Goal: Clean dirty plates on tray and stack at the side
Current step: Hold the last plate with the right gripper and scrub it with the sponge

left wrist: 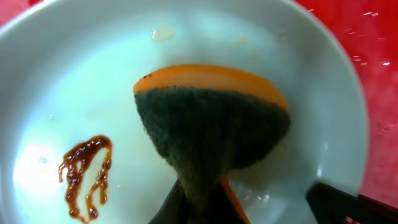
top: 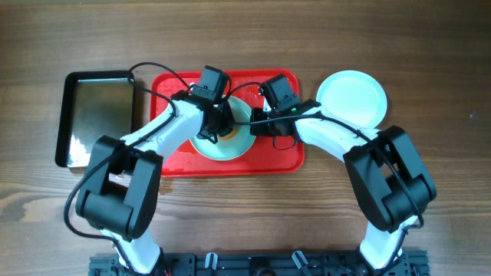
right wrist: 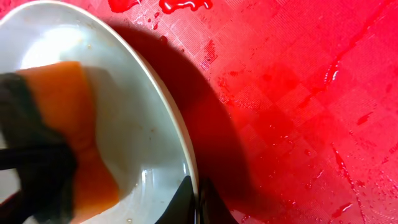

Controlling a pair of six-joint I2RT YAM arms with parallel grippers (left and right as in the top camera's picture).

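Sponge (left wrist: 211, 118) sits pinched in the left pincer (top: 214, 123) over a brown-smeared plate (left wrist: 74, 74) on the red tray (top: 268, 161), mid-tabletop. The right pincer (right wrist: 196, 202) is clamped on that plate's rim. Another plate (top: 351, 98) lies on the tabletop beside the tray's right edge.

Locate the black tray (top: 93, 115) on the left part of the table (top: 430, 46). It is rectangular with rounded corners, and its long sides run front to back. Its inside is shiny and reflects light in blotches. Its near right corner is covered from view. The table is dark brown wood with the grain running left to right. Identify the sponge (left wrist: 211, 118) by its orange body and dark green scouring face; it is pinched narrow at one end.
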